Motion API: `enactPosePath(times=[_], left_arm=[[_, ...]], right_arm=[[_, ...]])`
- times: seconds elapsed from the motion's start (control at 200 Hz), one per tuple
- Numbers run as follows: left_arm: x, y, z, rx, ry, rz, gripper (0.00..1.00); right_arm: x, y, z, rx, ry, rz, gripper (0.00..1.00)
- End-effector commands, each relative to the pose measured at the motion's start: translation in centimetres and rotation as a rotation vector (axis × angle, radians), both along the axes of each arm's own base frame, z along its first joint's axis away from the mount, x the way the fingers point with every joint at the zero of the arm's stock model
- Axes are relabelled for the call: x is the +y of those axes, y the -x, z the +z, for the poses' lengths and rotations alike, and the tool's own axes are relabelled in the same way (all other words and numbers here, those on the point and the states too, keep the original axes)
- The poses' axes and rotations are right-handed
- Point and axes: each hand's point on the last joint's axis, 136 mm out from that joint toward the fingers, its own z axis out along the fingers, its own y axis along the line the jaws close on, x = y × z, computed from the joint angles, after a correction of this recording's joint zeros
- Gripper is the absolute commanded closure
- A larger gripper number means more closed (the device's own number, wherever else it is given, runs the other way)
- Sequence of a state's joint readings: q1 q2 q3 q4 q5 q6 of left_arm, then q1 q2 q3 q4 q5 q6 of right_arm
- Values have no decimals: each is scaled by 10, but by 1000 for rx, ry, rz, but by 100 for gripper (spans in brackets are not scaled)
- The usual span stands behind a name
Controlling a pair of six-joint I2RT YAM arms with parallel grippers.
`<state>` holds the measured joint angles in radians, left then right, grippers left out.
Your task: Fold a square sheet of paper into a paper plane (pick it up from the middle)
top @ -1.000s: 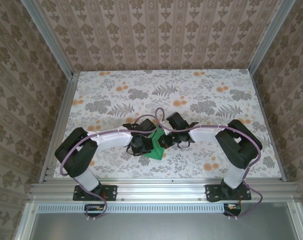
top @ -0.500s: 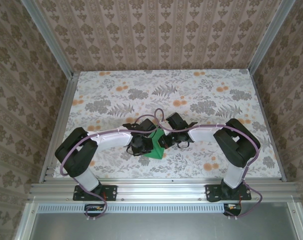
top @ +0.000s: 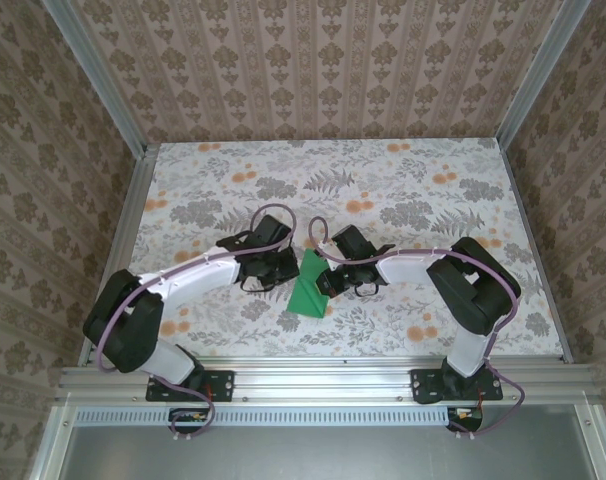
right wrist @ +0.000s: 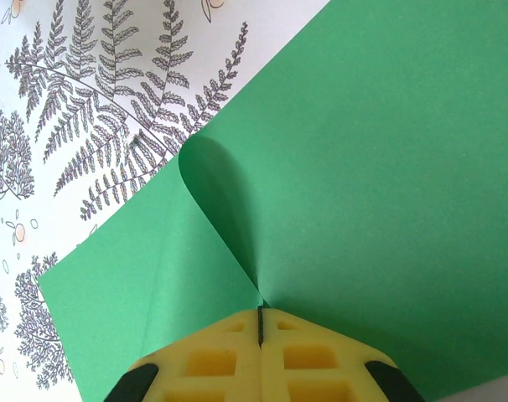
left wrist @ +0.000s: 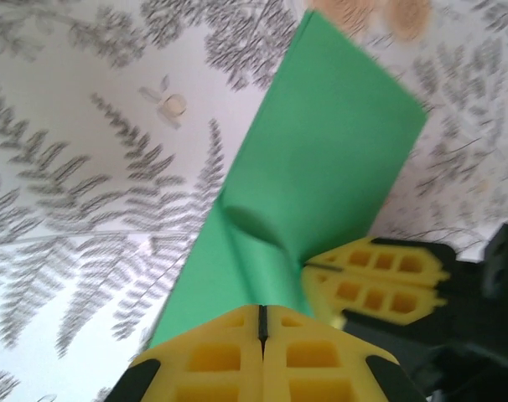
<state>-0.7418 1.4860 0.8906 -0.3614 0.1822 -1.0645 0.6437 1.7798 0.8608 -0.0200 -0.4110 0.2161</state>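
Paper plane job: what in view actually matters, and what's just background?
In the job: green sheet of paper, partly folded; right gripper, pinching it; left gripper, shut.
Just there: floral table cover; wallpapered walls; aluminium frame.

Table [top: 403,180] clothed in white print of grey ferns and orange blossoms. Hemmed on three sides by brown damask-striped wallpaper [top: 323,70]. Framed by aluminium rails [top: 323,378]; grey panel [top: 313,455] beyond table's near edge.
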Motion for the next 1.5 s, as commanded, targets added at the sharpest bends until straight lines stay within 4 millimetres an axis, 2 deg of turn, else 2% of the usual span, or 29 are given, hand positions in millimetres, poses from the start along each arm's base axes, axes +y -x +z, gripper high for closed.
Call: enactPosePath(times=[0.0, 0.16, 0.525, 0.995, 1.115, 1.195, 1.24, 1.36, 1.495], left_arm=[[-14, -4, -1, 21, 101, 13, 94], [-24, -6, -8, 42, 136, 11, 94], [-30, -2, -43, 118, 110, 27, 95], [-15, 12, -84, 178, -7, 44, 97], [-11, 17, -89, 183, -51, 41, 98], [-9, 20, -91, 186, -66, 38, 98], [-7, 22, -92, 186, -75, 40, 98], [-5, 23, -92, 184, -85, 42, 98], [-6, 22, -91, 180, -82, 38, 99]], right_arm=[[-11, 4, -14, 23, 45, -35, 93], [-12, 6, -16, 30, 46, -36, 93], [-13, 7, -18, 36, 44, -41, 93], [-11, 6, -16, 40, 35, -55, 93], [-8, 3, -6, 37, 10, -69, 89], [-8, 0, 8, 23, -13, -87, 88], [-10, -3, 17, 15, -20, -111, 80], [-19, -4, 37, 17, -40, -179, 70], [-24, 7, 55, 37, -75, -202, 69]])
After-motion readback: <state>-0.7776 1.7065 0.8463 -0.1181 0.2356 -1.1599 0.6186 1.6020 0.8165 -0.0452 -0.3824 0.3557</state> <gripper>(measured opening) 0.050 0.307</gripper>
